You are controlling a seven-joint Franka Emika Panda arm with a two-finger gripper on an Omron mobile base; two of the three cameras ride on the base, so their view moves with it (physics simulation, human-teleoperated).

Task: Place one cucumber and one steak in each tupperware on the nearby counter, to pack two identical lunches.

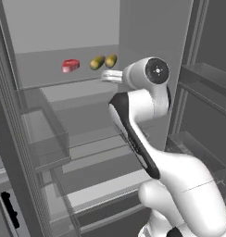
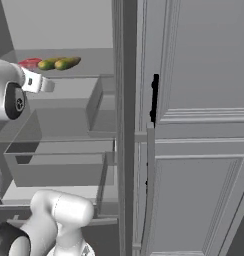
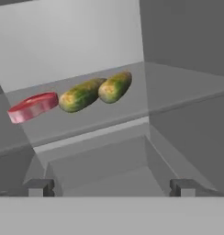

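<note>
- No writing is readable.
- On the fridge shelf [image 3: 187, 87], the steak [image 3: 33, 107] lies at 9 o'clock of two touching cucumbers [image 3: 96, 92].
- The gripper [image 3: 112, 187] has its jaws spread apart and empty.
- Nothing blocks the way.

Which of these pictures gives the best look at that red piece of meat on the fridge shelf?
The hand view: the steak is large and unobstructed, lying beside two cucumbers. The left base view shows the steak small but whole. In the right base view it is a red sliver left of the cucumbers.
</note>
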